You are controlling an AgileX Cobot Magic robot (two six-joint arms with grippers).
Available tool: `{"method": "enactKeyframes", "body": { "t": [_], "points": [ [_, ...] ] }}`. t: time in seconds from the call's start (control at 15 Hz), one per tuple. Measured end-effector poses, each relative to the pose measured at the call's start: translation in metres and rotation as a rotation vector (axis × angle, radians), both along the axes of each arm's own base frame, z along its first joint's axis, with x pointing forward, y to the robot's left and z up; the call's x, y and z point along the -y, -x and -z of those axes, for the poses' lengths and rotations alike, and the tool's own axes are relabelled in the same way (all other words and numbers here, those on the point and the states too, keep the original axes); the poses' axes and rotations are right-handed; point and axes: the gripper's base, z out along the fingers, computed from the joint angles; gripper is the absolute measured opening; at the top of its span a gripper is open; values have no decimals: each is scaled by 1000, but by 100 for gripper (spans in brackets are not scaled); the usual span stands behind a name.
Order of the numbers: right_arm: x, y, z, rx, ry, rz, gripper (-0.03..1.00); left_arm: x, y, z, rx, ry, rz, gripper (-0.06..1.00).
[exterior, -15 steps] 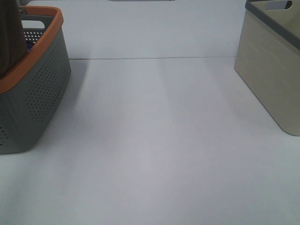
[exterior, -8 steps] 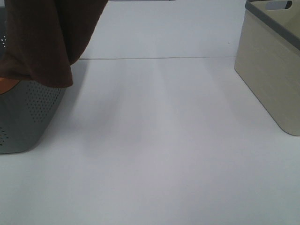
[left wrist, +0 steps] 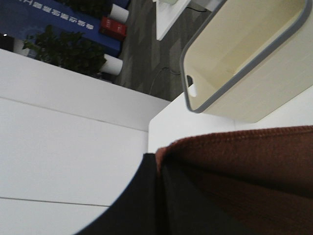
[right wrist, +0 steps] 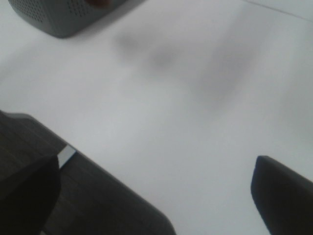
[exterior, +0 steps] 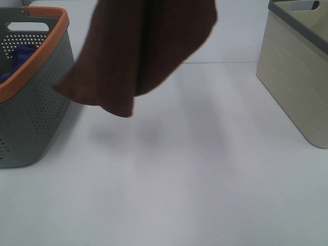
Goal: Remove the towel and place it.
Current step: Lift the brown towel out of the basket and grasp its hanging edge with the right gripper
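A plain white tabletop (exterior: 195, 205) fills the scene, and its near part is seen bare from the high camera. A soft grey shadow (exterior: 154, 136) is cast on it a little further in.

At the far left a grey perforated plastic basket with an orange rim (exterior: 41, 107) is set on the table. A crumpled blue cloth (exterior: 18, 59) is seen inside it, against the wall with the handle slot.

The dark maroon terry towel (exterior: 143, 56) is held in the air above the table, just right of the basket and clear of it. It hangs in loose folds from beyond the upper edge of the view, its lowest corner well off the surface. Part of the table's back edge and the pale wall are hidden behind it.

In the left wrist view the left gripper (left wrist: 159, 196) is seen with its black jaws pressed together on the towel's stitched hem.

The right gripper (right wrist: 156, 196) is shown over bare table, its dark jaws spread wide, with nothing between them.

At the far right a beige rectangular bin with a grey rim (exterior: 297, 87) stands well apart from the towel. Nothing is seen in the part of its inside that shows.
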Motion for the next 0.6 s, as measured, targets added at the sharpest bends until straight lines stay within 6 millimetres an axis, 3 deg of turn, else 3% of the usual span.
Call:
{"method": "enactKeyframes", "body": {
  "t": [0.27,0.4,0.6],
  "points": [
    [-2,-12,-6,42,-12,-13,95,27,-1,28,-84,-105,84,0],
    [-8,-25,-6,55,50,-112,95,32,1,43,-72,-248,142,0],
    [-19,-45,-7,59,25,-228,95,31,1,44,-74,-260,148,0]
  ]
}}
